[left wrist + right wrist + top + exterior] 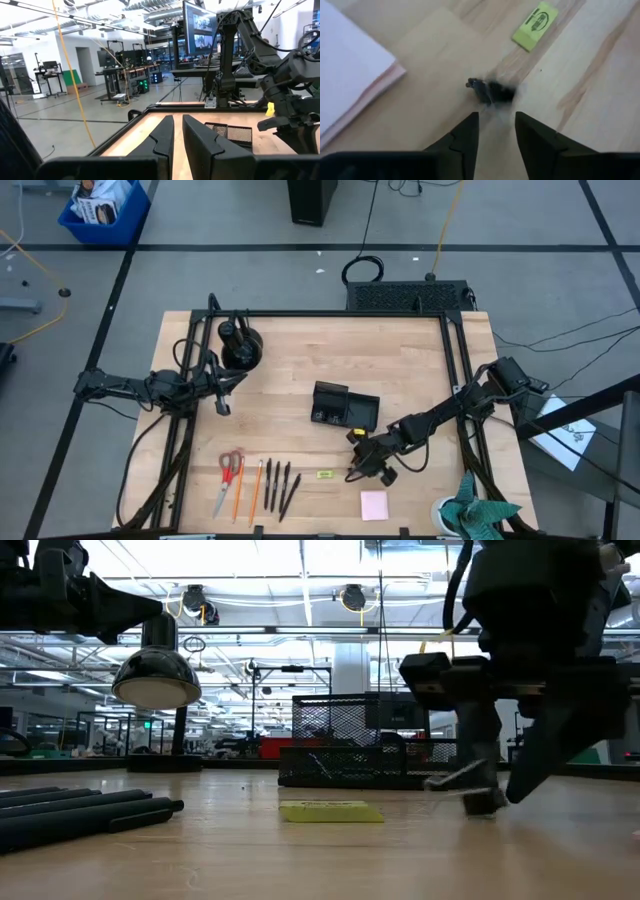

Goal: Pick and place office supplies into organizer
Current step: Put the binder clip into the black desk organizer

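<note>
A tiny black clip (490, 91) lies on the wooden table, just ahead of my right gripper (495, 117). That gripper slants down at it near the table's front (353, 474), fingers open with a gap. The yellow-green tag (536, 20) lies beyond the clip and the pink notepad (350, 75) beside it. The black organizer (345, 408) sits mid-table. Red-handled scissors (228, 470), an orange pencil (256, 490) and black pens (280, 485) lie in a row at the front left. My left gripper (222, 407) waits at the left, raised, its fingers slightly open with nothing between them. My right gripper comes at the clip slanting down from the table's right, one fingertip (470, 120) on either side of the spot just short of it. Blur around the clip keeps me from telling whether the fingers touch it. The clip rests on the table.
A round black dome-shaped object (240, 345) stands at the far left. A teal cloth (480, 510) lies at the front right corner. A black frame (330, 313) runs along the table's edges. Bare wood lies between the organizer and the row of supplies.
</note>
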